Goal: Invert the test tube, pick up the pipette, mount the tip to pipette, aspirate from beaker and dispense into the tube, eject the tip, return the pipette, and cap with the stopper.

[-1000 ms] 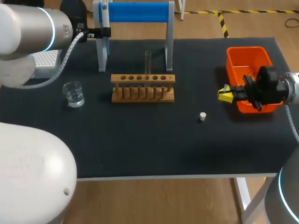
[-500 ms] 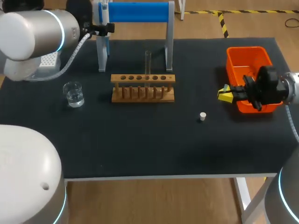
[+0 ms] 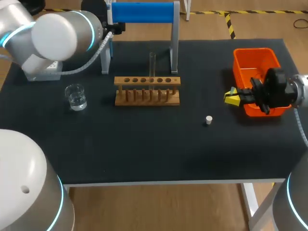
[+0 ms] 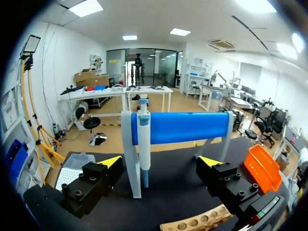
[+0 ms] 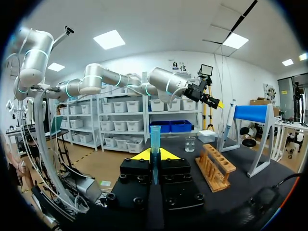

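The white-and-blue pipette (image 4: 143, 139) hangs on the left post of the blue-barred stand (image 3: 142, 12). My left gripper (image 4: 160, 162) is open, facing the stand, with the pipette a little ahead of its fingers and untouched. A clear test tube (image 3: 152, 65) stands upright in the wooden rack (image 3: 147, 90). The glass beaker (image 3: 75, 96) sits to the rack's left. The small white stopper (image 3: 208, 120) lies on the mat. My right gripper (image 3: 231, 97) hovers beside the orange bin, shut on a slim blue pipette tip (image 5: 155, 139) held upright between its fingers.
The orange bin (image 3: 255, 62) stands at the right edge, just behind my right gripper. A white tip box (image 4: 74, 168) sits at the back left, under my left arm. The black mat (image 3: 154, 149) lies bare in front of the rack.
My left arm has swung right, toward the stand and pipette, with its gripper still open. The right arm and the objects on the table have not moved.
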Controlling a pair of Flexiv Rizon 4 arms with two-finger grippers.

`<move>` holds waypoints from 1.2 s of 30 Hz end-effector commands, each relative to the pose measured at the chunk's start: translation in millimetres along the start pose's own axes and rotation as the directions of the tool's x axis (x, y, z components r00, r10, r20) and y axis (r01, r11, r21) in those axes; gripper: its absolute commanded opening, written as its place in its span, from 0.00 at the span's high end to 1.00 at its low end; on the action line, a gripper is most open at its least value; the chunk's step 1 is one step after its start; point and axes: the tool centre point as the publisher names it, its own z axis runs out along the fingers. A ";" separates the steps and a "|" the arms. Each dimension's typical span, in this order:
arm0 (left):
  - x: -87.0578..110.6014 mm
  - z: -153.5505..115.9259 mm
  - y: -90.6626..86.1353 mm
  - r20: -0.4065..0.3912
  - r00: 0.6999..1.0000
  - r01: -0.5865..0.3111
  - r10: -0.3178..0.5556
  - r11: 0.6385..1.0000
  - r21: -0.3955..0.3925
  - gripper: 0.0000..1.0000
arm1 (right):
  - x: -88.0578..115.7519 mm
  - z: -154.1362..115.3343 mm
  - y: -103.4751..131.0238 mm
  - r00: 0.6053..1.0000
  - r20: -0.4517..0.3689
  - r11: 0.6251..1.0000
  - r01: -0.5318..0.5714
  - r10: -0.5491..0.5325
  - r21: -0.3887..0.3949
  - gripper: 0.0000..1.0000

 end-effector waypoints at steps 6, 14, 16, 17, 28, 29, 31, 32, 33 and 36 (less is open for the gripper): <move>2.2 10.5 -3.5 0.602 0.798 0.009 -0.016 1.000 0.014 0.00 | 0.6 -0.7 0.3 1.000 0.000 1.000 0.000 0.000 0.002 1.00; -2.6 18.0 -6.3 0.599 0.800 0.023 -0.041 0.999 0.038 0.00 | 0.6 -0.7 0.3 1.000 0.000 1.000 0.000 0.000 0.002 1.00; -3.3 20.3 -6.9 0.572 0.819 0.032 -0.054 0.998 0.049 0.00 | 0.6 -0.7 0.3 1.000 0.000 1.000 0.000 0.000 0.002 1.00; -3.3 20.5 -6.8 0.567 0.822 0.033 -0.056 0.998 0.051 0.00 | 0.6 -0.7 0.3 1.000 0.000 1.000 0.000 0.000 0.002 1.00; 0.4 24.2 -3.5 0.430 0.901 0.031 -0.062 0.996 0.080 0.00 | 0.6 -0.7 0.3 1.000 0.000 1.000 0.000 0.000 0.002 1.00; 0.1 24.0 -3.5 0.425 0.904 0.025 -0.057 0.996 0.082 0.00 | 0.6 -0.7 0.3 1.000 0.000 1.000 0.000 0.000 0.002 1.00; -0.1 23.7 -3.9 0.390 0.919 0.023 -0.054 0.996 0.083 0.00 | 0.6 -0.7 0.3 1.000 0.000 1.000 0.000 0.000 0.002 1.00; 0.0 23.5 -4.5 0.379 0.924 0.016 -0.047 0.996 0.083 0.00 | 0.6 -0.7 0.3 1.000 0.000 1.000 0.000 0.000 0.002 1.00; 0.5 23.8 -5.5 0.349 0.936 0.012 -0.041 0.996 0.085 0.00 | 0.6 -0.7 0.3 1.000 0.000 1.000 0.000 0.000 0.002 1.00; 1.4 23.5 -6.5 0.354 0.935 -0.003 -0.026 0.997 0.081 0.00 | 0.6 -0.7 0.3 1.000 0.000 1.000 0.000 0.000 0.002 1.00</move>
